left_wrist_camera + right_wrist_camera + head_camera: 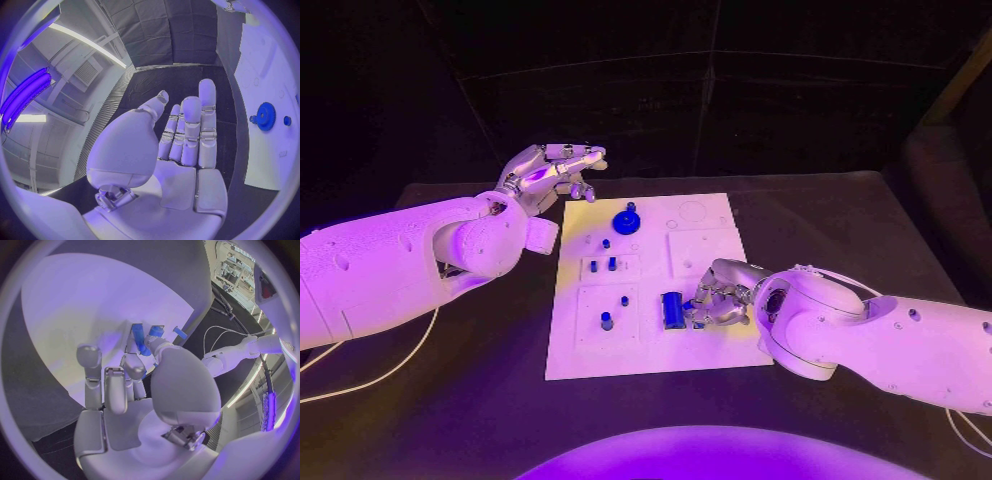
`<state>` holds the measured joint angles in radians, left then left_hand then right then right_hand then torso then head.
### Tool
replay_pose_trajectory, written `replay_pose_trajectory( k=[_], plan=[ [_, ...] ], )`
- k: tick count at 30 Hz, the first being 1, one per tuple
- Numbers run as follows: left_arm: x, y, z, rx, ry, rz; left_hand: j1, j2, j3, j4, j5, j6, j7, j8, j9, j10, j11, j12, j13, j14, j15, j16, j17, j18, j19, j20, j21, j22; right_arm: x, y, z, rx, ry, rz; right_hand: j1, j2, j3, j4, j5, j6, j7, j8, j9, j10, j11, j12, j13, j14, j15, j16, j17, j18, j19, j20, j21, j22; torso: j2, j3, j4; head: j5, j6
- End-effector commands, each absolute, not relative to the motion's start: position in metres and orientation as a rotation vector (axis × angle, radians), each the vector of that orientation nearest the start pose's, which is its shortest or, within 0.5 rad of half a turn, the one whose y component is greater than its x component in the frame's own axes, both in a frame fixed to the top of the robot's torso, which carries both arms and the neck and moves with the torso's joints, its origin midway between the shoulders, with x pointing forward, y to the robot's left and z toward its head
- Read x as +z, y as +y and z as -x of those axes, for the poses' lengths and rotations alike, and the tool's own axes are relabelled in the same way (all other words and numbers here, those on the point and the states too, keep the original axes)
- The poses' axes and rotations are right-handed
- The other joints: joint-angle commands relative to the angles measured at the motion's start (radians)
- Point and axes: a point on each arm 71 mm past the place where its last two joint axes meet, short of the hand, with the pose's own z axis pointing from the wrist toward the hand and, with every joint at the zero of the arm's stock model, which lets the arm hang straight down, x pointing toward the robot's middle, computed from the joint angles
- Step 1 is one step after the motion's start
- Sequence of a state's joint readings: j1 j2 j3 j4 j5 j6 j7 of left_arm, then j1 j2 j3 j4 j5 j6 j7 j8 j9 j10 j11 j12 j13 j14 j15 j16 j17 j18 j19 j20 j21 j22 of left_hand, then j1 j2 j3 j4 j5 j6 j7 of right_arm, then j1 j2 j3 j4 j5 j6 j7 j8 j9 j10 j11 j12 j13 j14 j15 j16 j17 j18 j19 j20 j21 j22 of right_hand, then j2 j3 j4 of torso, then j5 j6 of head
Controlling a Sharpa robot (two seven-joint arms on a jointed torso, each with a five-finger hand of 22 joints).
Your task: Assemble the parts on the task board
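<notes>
on the table the board [711, 245] looks partly filled, i'd say: a gear [627, 221] and small pegs [606, 320] already stand in it. the left hand [553, 172] hovers off its far corner, fingers apart, empty. the right hand [718, 298] touches a bar [672, 308], near edge, long axis running near to far; whether it grips it, i cannot tell

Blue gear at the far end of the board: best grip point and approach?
Take the blue gear by its raised centre hub, from straight above. It lies flat on the task board, so the toothed rim gives fingers little to get under. The open left hand hovers nearest.
</notes>
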<state>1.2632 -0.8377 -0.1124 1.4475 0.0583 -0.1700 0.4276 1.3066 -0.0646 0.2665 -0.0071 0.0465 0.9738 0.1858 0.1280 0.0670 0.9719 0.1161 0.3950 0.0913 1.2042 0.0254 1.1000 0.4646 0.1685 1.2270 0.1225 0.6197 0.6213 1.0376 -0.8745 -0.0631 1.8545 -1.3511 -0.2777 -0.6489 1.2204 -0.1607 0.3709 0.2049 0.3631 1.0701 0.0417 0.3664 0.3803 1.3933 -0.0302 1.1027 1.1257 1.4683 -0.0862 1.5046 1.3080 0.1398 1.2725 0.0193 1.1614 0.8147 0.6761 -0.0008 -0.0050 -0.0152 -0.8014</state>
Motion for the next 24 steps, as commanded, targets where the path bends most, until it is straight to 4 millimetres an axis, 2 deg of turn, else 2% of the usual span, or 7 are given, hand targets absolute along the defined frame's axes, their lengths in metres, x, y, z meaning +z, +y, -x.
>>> replay_pose_trajectory(
  k=[1,9,24],
  plan=[
    [-0.174,0.224,-0.503,-1.641,1.428,1.101,0.001,0.011,-0.005,0.003,0.001,-0.003,0.002,0.000,0.002,-0.007,0.000,0.004,-0.002,-0.001,0.004,0.006,0.000,0.013,0.004,0.003,-0.006,-0.002,-0.250,-0.158,-0.383,0.444,2.094,-0.159,-0.002,0.005,-0.007,0.000,0.005,0.006,0.000,0.004,0.002,0.003,-0.002,0.003,0.003,0.079,-0.007,0.006,0.139,-0.006,0.004,0.001,0.001,0.000,0.000,-0.0002,0.0004,-0.001,0.000],
    [-0.175,0.224,-0.503,-1.641,1.428,1.101,0.001,0.011,-0.005,0.003,0.001,-0.003,0.002,0.000,0.002,-0.007,0.000,0.004,-0.002,-0.001,0.004,0.006,0.000,0.013,0.004,0.003,-0.006,-0.002,-0.246,-0.158,-0.383,0.457,2.056,-0.163,0.003,0.008,-0.010,-0.007,0.007,0.010,-0.002,0.004,0.003,0.005,-0.004,0.003,0.004,0.079,-0.009,0.007,0.140,-0.006,0.005,-0.001,0.001,0.001,0.001,0.0002,-0.0009,-0.002,0.002],
    [-0.175,0.224,-0.504,-1.641,1.428,1.101,0.002,0.011,-0.005,0.003,0.001,-0.003,0.002,0.000,0.002,-0.007,0.000,0.005,-0.002,-0.001,0.004,0.007,-0.001,0.013,0.004,0.003,-0.006,-0.002,-0.235,-0.154,-0.378,0.554,1.956,-0.194,0.016,0.011,-0.017,-0.027,0.034,0.012,-0.006,0.001,0.006,0.010,-0.008,0.008,0.010,0.081,-0.012,0.011,0.149,-0.007,0.010,-0.005,0.003,0.006,0.001,-0.0006,0.0002,-0.006,0.004]
  ],
)
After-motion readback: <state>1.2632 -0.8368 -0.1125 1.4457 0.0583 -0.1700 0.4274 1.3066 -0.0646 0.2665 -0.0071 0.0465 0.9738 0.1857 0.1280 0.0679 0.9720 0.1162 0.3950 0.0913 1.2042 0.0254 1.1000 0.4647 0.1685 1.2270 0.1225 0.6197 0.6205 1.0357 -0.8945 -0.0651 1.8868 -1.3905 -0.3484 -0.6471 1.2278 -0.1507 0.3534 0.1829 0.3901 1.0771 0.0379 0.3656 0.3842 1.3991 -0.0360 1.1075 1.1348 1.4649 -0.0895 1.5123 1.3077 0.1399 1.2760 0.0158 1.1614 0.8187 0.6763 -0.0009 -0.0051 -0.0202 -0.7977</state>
